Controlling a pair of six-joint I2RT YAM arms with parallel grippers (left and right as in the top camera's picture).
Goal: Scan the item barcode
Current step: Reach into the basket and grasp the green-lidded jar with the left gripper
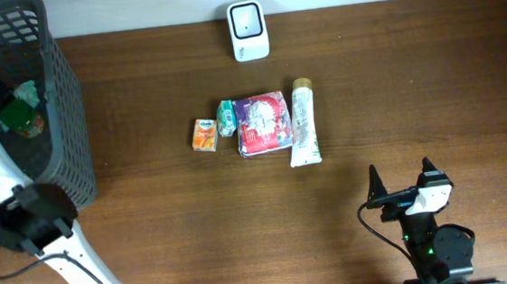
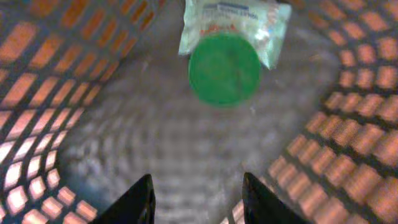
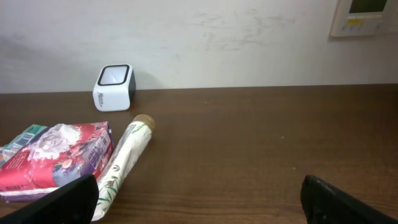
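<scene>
IN THE BASKET: The left gripper hangs inside the basket, aimed to the near side of a green-lidded tub that overlaps a pouch on the bottom. We see its fingers parted with nothing between them, and short of the tub. We judge the tub to be the item in hand because the gripper is nearest to it. We cannot tell whether it is due for scanning or already done.

The scanner stands at the far edge of the bench by the wall, well apart from the basket. Anything lifted out would have to cross the bench to meet its window. Just in front of the scanner, four more goods lie flat in a close row: an orange carton, a green carton, a red pack and a tube. They seem set there for easy picking.

The right gripper sits wide open and empty near the front edge, clear of the row.
</scene>
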